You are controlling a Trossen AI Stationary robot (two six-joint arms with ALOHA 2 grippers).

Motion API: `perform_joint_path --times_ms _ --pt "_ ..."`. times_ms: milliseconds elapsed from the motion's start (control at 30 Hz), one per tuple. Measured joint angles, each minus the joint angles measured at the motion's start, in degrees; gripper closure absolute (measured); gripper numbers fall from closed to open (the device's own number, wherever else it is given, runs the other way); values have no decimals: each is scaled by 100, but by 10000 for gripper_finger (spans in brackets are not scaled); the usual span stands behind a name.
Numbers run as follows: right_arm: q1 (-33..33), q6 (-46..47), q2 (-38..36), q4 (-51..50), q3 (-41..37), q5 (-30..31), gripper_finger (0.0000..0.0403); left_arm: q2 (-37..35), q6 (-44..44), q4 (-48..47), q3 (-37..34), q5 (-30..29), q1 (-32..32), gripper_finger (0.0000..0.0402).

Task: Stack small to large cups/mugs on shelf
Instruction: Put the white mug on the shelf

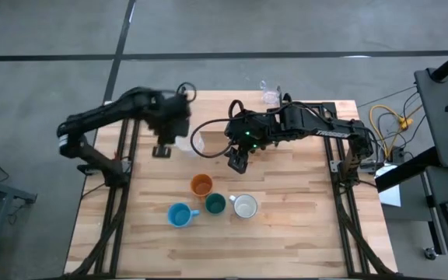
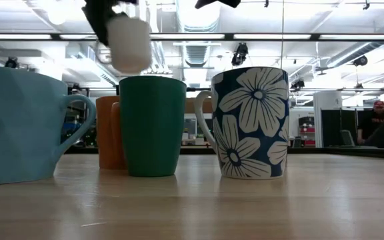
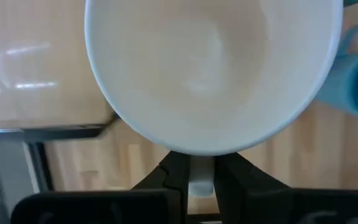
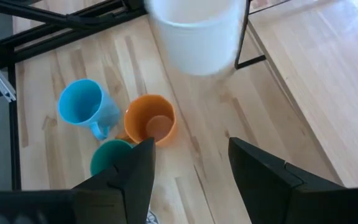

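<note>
While aloft, left claw [image 3: 201, 177] around white mug [image 3: 210, 68]

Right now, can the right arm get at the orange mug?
Probably yes. The right gripper hangs open and empty just behind the orange mug, with bare table between; the left gripper holds its white mug off to the side.

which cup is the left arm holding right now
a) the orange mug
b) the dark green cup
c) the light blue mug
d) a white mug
d) The left wrist view shows the left gripper with its jaws pinched on the handle of the white mug, and the low view shows it lifted above the table, while the orange mug, light blue mug and dark green cup stand on the table.
</note>
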Motion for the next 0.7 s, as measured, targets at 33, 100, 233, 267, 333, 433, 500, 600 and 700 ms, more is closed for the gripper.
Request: perform_joint_path --times_ms 33,100,233,267,333,433,500,600,700 --pt "0 1 -1 0 0 0 207 163 175 1 115 0 166 375" --pt "0 1 -1 -3 0 0 207 487 483 1 416 8 463 375" --pt "-19 -27 -5 -71 0 2 207 1043 969 9 1122 10 847 375" --pt "-40 -47 -15 -118 0 -2 207 1143 1076 12 1290 11 921 375" --pt "-113 -56 -39 -194 0 -1 207 1320 1258 6 1621 -5 1056 375" --pt "-230 -104 -91 -208 0 2 207 1521 1464 4 1972 -53 1249 375" --pt "-289 -146 -102 -204 0 4 207 1600 1565 12 2074 -103 1440 375" --pt "-348 -234 -102 -203 0 -1 207 1660 1624 4 2087 -156 1795 375" --pt "-386 -331 -102 -185 0 -1 207 1697 1753 -2 2013 -176 2094 375"
